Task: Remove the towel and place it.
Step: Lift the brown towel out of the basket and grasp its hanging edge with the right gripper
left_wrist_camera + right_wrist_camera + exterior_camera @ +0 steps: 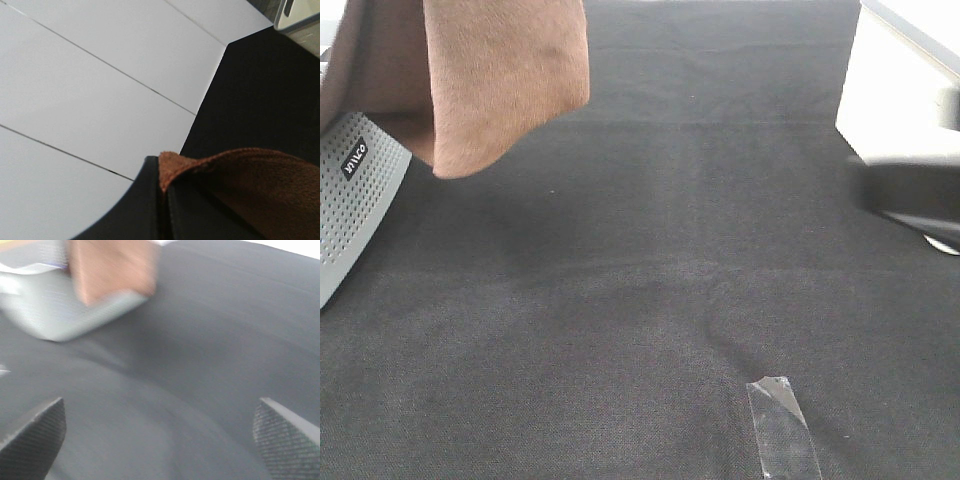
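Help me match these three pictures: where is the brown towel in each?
Exterior high: towel hangs upper left.
Left wrist: towel pinched in the left hand.
Right wrist: towel blurred, over the grey perforated object.
Shared landmark: black table cloth.

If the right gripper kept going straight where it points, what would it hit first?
Probably the black table cloth, ahead of the open right gripper; the towel and grey perforated piece sit farther, off its line. Depth unclear.

The right end effector [160, 440] gapes wide above black cloth [225, 330]; the blurred towel [112, 270] overlaps a grey object [60, 312].
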Action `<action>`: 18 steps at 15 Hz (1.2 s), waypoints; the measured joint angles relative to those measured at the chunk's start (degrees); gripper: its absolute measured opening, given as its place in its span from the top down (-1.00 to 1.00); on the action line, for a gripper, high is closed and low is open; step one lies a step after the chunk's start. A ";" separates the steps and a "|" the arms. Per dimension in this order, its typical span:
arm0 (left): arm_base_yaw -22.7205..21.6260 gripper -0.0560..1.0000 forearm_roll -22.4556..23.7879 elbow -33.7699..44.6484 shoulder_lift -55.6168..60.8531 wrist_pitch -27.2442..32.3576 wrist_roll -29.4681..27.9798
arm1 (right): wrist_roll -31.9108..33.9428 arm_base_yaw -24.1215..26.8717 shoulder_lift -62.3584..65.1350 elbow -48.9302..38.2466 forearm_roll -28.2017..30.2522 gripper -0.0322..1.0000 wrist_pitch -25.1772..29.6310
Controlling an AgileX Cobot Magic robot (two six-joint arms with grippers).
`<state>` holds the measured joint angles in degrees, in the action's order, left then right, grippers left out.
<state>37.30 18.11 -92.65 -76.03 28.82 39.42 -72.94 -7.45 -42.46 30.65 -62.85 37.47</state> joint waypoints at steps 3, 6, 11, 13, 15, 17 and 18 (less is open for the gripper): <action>2.92 0.89 0.00 0.00 -0.23 -1.38 0.00 | -23.09 0.00 -13.64 1.15 -18.28 -0.90 6.19; 3.38 0.89 -0.34 0.00 -1.60 -4.35 0.00 | -32.77 0.00 -26.07 6.47 -24.69 -0.90 14.61; 5.84 0.89 -1.03 0.00 -4.13 -5.84 0.00 | -44.81 0.00 -46.12 11.06 -35.98 -0.90 27.85; 5.90 0.89 -1.03 0.00 -5.04 -6.88 0.00 | -45.15 0.00 -51.17 14.27 -36.21 -0.90 29.68; 5.90 0.89 -1.03 0.00 -5.73 -7.68 0.00 | -44.98 0.00 -54.37 17.36 -36.61 -0.90 29.74; 5.90 0.89 -1.03 0.00 -6.47 -7.85 0.00 | -44.98 0.00 -55.46 19.19 -36.78 -0.90 29.79; 5.90 0.89 -1.03 0.00 -6.88 -8.08 0.00 | -44.92 0.00 -55.46 19.37 -36.96 -0.90 30.31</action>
<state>43.20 17.07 -92.65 -82.91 20.74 39.42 -117.86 -7.45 -97.92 50.02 -99.81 67.78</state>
